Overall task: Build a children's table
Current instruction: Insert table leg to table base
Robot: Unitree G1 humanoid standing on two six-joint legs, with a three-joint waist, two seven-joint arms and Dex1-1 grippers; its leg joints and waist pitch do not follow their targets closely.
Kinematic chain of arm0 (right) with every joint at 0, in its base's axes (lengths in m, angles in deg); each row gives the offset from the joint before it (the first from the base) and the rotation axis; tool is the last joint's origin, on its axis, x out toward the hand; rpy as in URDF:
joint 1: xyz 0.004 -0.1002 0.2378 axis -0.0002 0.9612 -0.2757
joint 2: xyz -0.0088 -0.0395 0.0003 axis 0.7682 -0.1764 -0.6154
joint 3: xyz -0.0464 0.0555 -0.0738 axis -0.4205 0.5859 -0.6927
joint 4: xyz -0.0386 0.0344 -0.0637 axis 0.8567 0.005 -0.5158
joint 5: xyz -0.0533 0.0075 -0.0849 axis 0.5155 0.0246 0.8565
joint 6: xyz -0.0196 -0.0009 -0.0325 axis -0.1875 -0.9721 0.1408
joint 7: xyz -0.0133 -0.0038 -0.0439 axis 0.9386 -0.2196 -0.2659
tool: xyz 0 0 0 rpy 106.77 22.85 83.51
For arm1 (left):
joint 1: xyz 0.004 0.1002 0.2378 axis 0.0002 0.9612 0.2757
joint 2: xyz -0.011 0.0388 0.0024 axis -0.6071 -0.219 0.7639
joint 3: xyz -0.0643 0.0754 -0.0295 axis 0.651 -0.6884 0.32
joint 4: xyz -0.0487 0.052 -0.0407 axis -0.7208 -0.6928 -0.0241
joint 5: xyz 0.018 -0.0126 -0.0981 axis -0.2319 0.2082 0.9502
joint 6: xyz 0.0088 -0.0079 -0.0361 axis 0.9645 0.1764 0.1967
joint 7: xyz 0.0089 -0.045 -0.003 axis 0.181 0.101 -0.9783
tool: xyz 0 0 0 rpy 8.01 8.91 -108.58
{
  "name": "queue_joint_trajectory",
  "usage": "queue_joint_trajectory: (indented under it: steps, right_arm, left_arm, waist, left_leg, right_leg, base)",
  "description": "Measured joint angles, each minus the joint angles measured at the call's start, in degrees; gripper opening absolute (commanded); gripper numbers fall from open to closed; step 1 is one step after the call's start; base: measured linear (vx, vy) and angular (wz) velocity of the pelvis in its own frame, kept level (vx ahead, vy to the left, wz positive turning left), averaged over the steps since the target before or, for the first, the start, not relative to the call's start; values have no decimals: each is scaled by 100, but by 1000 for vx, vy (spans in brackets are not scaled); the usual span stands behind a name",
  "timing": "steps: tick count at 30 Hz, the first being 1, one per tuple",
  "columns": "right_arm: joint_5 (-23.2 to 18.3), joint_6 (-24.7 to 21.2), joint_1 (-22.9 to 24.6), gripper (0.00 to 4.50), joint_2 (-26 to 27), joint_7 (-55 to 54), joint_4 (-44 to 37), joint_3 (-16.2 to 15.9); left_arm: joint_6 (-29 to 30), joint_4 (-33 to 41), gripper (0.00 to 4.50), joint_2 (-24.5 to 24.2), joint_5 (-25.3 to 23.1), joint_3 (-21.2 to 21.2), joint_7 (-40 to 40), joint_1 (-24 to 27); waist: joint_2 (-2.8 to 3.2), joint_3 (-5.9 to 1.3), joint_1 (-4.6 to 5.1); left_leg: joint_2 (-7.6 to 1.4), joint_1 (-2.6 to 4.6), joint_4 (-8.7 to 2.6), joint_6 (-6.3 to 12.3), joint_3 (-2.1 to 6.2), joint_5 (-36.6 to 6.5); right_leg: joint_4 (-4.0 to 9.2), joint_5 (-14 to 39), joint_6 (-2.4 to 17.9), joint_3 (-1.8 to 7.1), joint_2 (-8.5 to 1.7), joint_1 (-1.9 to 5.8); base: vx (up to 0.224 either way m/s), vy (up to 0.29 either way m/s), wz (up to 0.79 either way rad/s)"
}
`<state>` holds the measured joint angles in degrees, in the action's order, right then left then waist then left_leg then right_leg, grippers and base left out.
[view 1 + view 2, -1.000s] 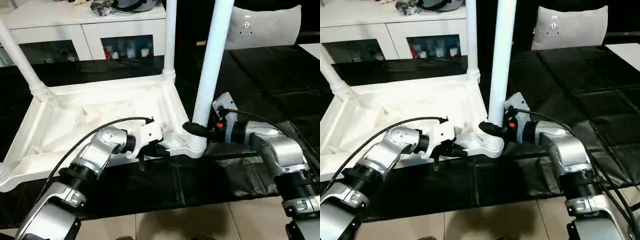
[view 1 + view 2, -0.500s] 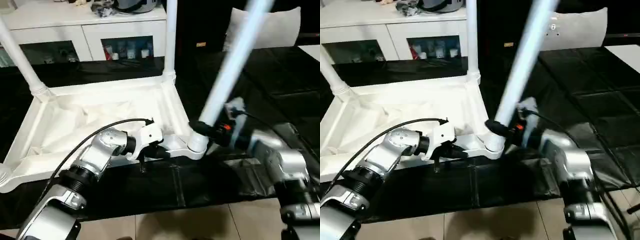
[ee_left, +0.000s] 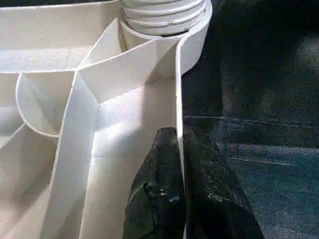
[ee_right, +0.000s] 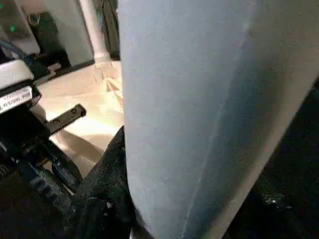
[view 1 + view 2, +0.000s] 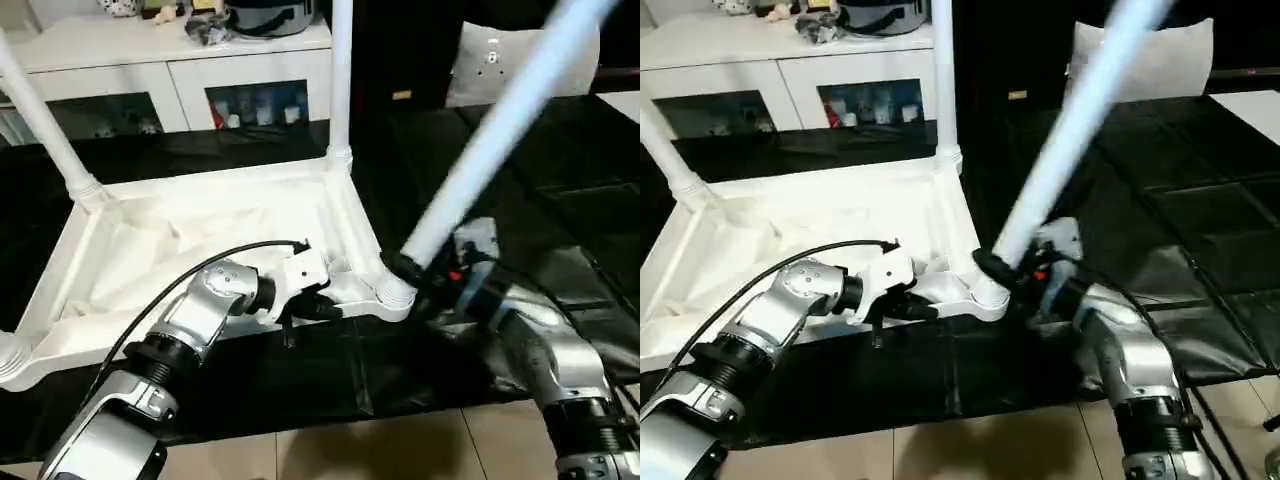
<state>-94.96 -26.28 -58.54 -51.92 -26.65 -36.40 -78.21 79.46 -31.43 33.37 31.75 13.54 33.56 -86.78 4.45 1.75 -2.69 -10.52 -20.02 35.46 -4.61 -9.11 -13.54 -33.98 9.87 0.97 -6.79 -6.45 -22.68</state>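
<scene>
The children's table top (image 5: 200, 230) lies upside down on a black mat, ribbed side up. Two white legs stand in its far corners, one at the left (image 5: 45, 120) and one at the right (image 5: 340, 80). A third leg (image 5: 500, 130) leans steeply to the right out of the near right corner socket (image 5: 393, 292). My right gripper (image 5: 405, 268) is shut around this leg's lower end; its black finger (image 4: 109, 184) hugs the leg (image 4: 199, 109). My left gripper (image 5: 320, 305) is shut on the top's thin near rim (image 3: 178, 99), one finger (image 3: 159, 199) on each side.
A white cabinet (image 5: 180, 80) with dark glass doors stands behind the table top. A grey cushion (image 5: 500, 60) lies at the back right. The black mat (image 5: 570, 180) spreads to the right, and tiled floor (image 5: 350, 450) shows at the near edge.
The leg in my right gripper has swung from upright to a steep lean to the right, its foot staying at the corner socket. My right forearm shifted with it. The left gripper stayed put.
</scene>
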Motion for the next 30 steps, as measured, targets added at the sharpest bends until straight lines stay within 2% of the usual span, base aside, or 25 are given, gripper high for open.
queue_joint_trajectory:
  steps: [4,6,10,17,24,28,30]
  right_arm:
    - [130,-90,-165,187,-143,57,-25,-248]
    - [334,-124,-289,187,-296,163,-59,-472]
    - [576,-157,-446,187,-394,301,-48,-733]
    - [596,-224,-498,187,-413,288,-56,-819]
    - [589,-366,-335,187,-303,33,-309,-755]
    - [587,-496,-279,187,19,-427,-370,-627]
    - [590,-541,-278,187,127,-696,-391,-607]
  left_arm:
    - [-70,-48,0,-39,-54,-19,13,-28]
    - [-121,-57,0,-65,-79,-50,14,-40]
    - [-174,-191,0,-75,-93,-120,95,-149]
    - [-305,-505,0,-73,-115,-123,237,-322]
    - [-382,-789,0,-65,-108,-138,305,-501]
    - [-90,-702,0,-102,-64,-41,301,-482]
    - [128,-599,0,-113,-54,14,237,-441]
  waist:
    - [5,-3,59]
    - [3,-4,78]
    - [-3,-6,78]
    - [-3,-5,96]
    - [-4,-5,100]
    - [-7,-5,123]
    - [-8,-3,178]
  left_leg:
    - [3,3,0,1,8,1]
    - [4,9,0,1,11,1]
    - [6,8,0,0,20,0]
    - [3,11,-1,0,26,1]
    - [-1,11,-6,-1,27,1]
    - [0,13,-12,-3,26,2]
    - [1,14,-12,-4,26,3]
  right_leg:
    - [-1,10,-17,-1,0,6]
    - [0,15,-26,-1,1,13]
    - [4,16,-27,-3,3,21]
    - [0,16,-27,-4,8,22]
    - [2,18,-30,-5,11,23]
    - [4,17,-29,-5,11,21]
    - [6,17,-29,-4,11,21]
  base:
    - [0,0,0]
    - [0,0,0]
    - [0,0,0]
    - [0,0,0]
    - [0,0,0]
    - [0,0,0]
    - [0,0,0]
